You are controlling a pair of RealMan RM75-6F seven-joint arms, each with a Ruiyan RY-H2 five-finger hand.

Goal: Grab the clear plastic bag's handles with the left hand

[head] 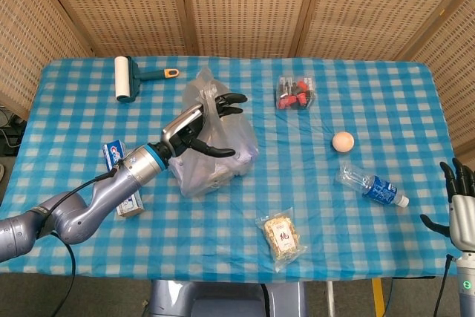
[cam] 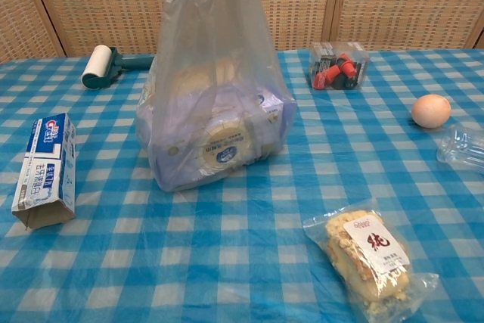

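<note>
The clear plastic bag (head: 225, 155) stands in the middle of the checked table, with a purple box inside it. In the chest view the bag (cam: 215, 111) narrows toward its top, which runs out of frame. Its handles (head: 202, 83) are bunched together above the bag. My left hand (head: 202, 124) reaches across the bag's upper part just below the handles, fingers stretched out and apart, thumb lower down against the plastic. No closed grip shows. My right hand (head: 460, 202) hangs at the table's near right corner, fingers spread and empty.
A lint roller (head: 126, 78) lies at the back left and a toothpaste box (head: 122, 183) under my left forearm. A clear box of small items (head: 295, 93), an egg (head: 343, 141), a water bottle (head: 371, 185) and a snack packet (head: 281, 237) lie to the right.
</note>
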